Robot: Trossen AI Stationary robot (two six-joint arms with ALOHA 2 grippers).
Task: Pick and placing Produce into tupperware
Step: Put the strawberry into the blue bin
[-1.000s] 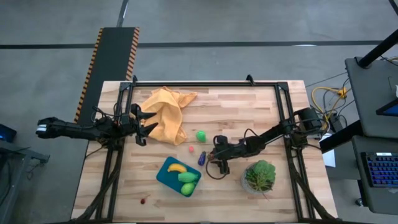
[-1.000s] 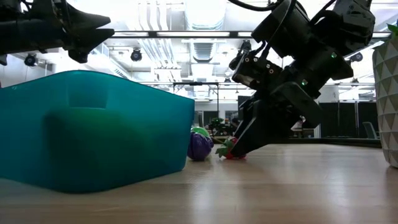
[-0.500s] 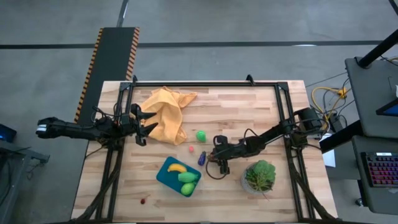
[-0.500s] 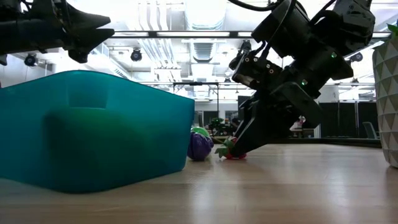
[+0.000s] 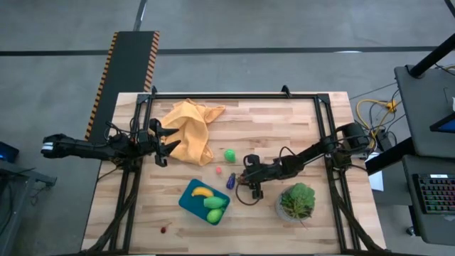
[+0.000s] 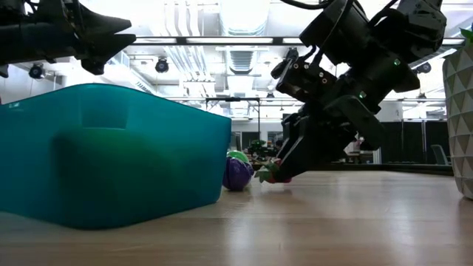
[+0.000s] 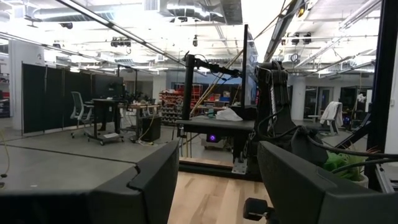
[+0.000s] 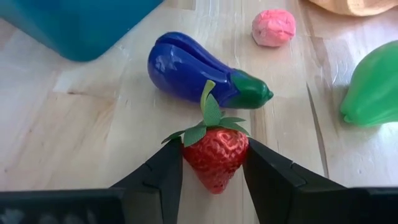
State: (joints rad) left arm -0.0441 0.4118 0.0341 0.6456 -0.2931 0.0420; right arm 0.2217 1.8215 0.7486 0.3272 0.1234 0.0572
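One strawberry [image 8: 214, 157] now at table level, clamped in right pincer [image 8: 211, 171]; left pincer [image 7: 214, 180] unchanged, fingers apart.

Floor: grey concrete [image 5: 284, 28], seamed with dark lines.
Ceiling: exposed ducts [image 7: 186, 9], strip lights [image 6: 244, 41].
Walls: dark partition panels [image 7: 43, 99].
Furniture: office chair [image 7: 79, 112], desk [image 7: 115, 115], keyboard [image 5: 435, 193].

The wooden table [image 5: 284, 128] carries a cloth [image 5: 189, 130], tupperware [image 5: 190, 200], eggplant [image 5: 230, 180], and potted plant [image 5: 296, 200].
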